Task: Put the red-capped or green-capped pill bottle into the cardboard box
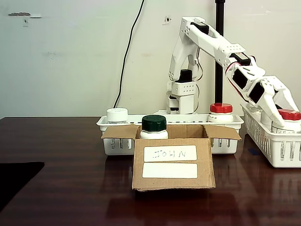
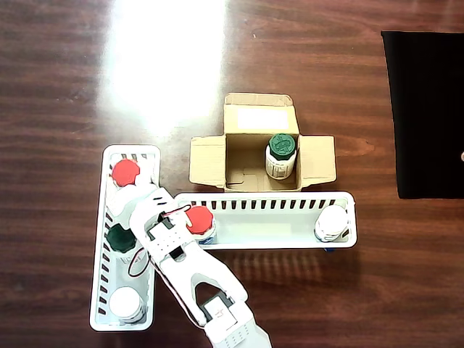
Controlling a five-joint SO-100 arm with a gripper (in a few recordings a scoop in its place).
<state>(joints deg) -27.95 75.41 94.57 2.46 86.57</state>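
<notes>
Fixed view, nearest the camera: cardboard box (image 1: 172, 164) on the dark wood table (image 1: 61, 188), flaps open, upper front label handwritten "JOHN". A green-capped bottle (image 1: 154, 127) stands upright inside it, toward the left as this view shows it; overhead it sits against the box's right wall (image 2: 281, 155). Just behind the box, a long white slotted basket (image 1: 225, 141) holds a white-capped bottle (image 1: 117, 115) at its left end and a red-capped pill bottle (image 1: 221, 112) at its right end. To the right, a second white basket (image 1: 273, 141); overhead it holds, in a row, another red-capped bottle (image 2: 125, 173), a dark-green-capped bottle (image 2: 119, 238) and a white-capped one (image 2: 126, 303). The white arm reaches down into this second basket; gripper (image 2: 129, 199) lies just beside the red cap there. Gripper wide open, fingertips hidden by the arm body overhead and by the basket wall in the fixed view: cannot tell whether it touches the bottle. Black mat (image 2: 424, 112) at the table edge.
</notes>
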